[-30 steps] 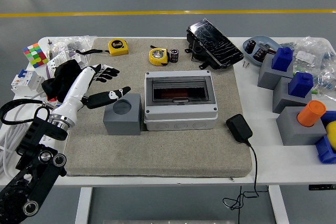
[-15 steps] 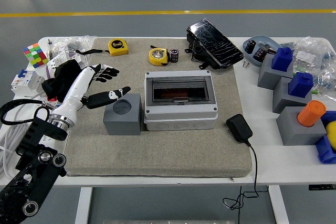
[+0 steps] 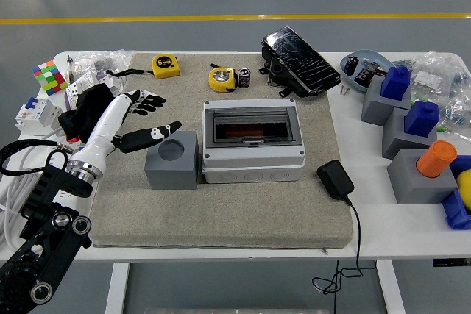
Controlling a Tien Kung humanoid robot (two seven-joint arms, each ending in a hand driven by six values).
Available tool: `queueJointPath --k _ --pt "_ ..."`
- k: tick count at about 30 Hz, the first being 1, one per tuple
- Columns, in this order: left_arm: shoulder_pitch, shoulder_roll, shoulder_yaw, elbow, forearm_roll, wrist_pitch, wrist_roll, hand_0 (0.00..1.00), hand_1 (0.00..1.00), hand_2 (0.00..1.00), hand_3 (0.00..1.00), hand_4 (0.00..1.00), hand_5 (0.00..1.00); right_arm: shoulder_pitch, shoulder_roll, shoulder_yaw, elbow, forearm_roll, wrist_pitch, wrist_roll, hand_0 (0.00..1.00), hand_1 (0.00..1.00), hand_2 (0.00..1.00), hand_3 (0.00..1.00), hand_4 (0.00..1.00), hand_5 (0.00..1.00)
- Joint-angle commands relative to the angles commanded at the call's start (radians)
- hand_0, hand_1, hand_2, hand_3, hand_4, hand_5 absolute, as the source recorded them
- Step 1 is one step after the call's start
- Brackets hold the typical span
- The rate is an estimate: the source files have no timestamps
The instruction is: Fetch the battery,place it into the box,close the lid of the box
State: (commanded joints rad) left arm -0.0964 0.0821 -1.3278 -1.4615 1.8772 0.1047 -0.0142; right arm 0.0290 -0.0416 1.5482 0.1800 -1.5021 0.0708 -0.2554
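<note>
The grey box (image 3: pixel 253 145) sits mid-mat with its smoked clear lid down flat over the opening. A small dark battery (image 3: pixel 244 77) stands at the far side of the mat beside a yellow tape measure (image 3: pixel 221 79). My left hand (image 3: pixel 151 117) hovers left of the box, just above and left of a grey block (image 3: pixel 172 160). Its fingers are spread and hold nothing; the thumb points toward the block. The right arm does not show.
A second yellow tape measure (image 3: pixel 165 65), a black device (image 3: pixel 299 62) and a black charger (image 3: pixel 335 180) with cord lie on the mat. Grey blocks with blue and orange pieces (image 3: pixel 412 137) stand at right. A colour cube (image 3: pixel 48 76), black cloth and white cable lie at left.
The left arm has shifted very slightly left and down. Nothing else has moved.
</note>
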Motion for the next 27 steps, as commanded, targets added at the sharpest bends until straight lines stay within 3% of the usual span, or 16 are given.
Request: queueJointPath --k 27 --pt "-0.004 0.004 -0.023 0.0 -0.013 -0.001 -0.035 0.574 0.635 0.648 0.634 0.949 0.448 0.005 -0.007 0.017 0.0 -0.025 0.002 -0.008 0.643 0.666 0.675 0.609 0.994 0.601"
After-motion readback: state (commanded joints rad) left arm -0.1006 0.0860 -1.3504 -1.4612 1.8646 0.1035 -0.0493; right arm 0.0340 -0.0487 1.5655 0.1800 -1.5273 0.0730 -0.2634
